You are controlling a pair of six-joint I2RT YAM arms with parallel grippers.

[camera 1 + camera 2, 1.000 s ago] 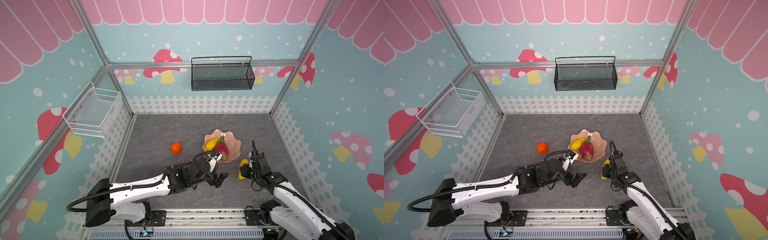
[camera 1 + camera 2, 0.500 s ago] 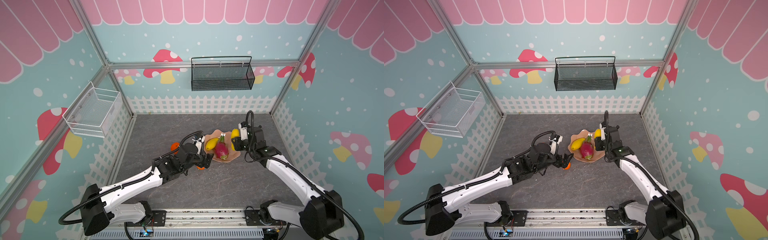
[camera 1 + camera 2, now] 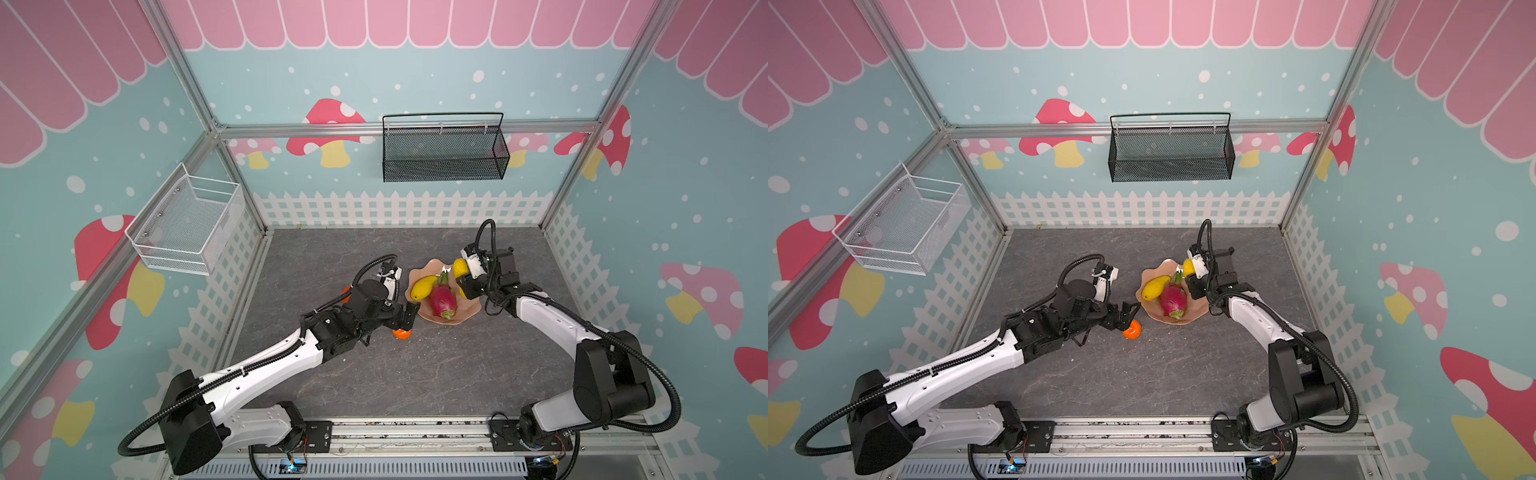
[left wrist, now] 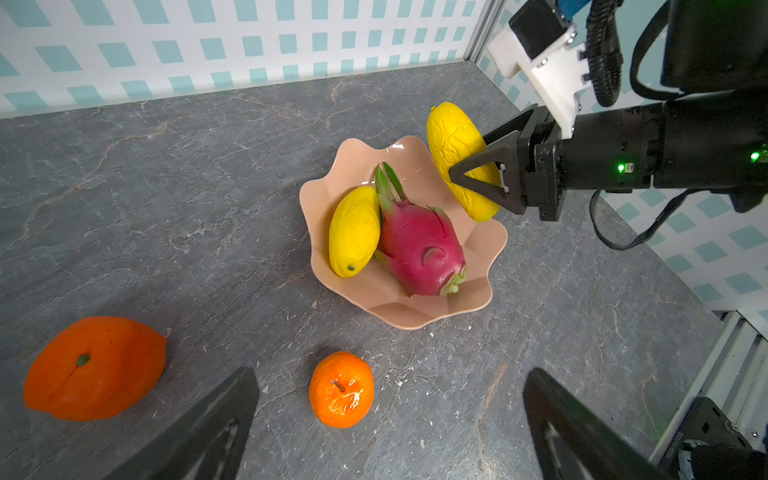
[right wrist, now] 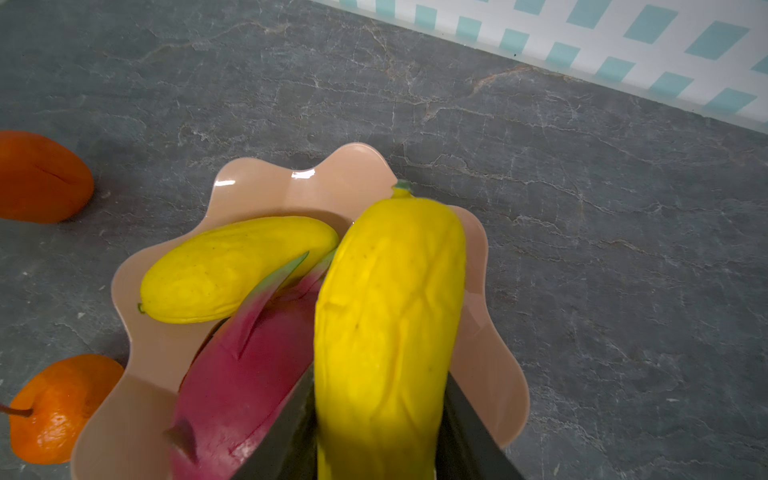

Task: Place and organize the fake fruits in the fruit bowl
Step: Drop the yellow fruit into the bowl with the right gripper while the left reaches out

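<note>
Grasping a yellow mango (image 4: 453,141) in the right gripper (image 4: 467,156), clenched across its middle, tilted over the 1 o'clock rim of the fruit bowl (image 3: 467,309) in both top views; cannot tell whether touching that rim. Resting inside the bowl: a second mango (image 4: 354,230) along the 9 o'clock side, touching the dragon fruit (image 4: 419,245), which runs from the middle toward 5 o'clock with green tips toward 12. Out on the grey tabletop (image 3: 374,374): the smaller orange (image 3: 1132,330) just beside the bowl at 8 o'clock, apart from it; the larger orange (image 4: 93,368) farther off at 9 o'clock, mostly hidden by the left arm in both top views. Released and spread wide at the left gripper (image 3: 1128,311), nothing between the jaws, just at 10 o'clock of the smaller orange; cannot tell whether touching
</note>
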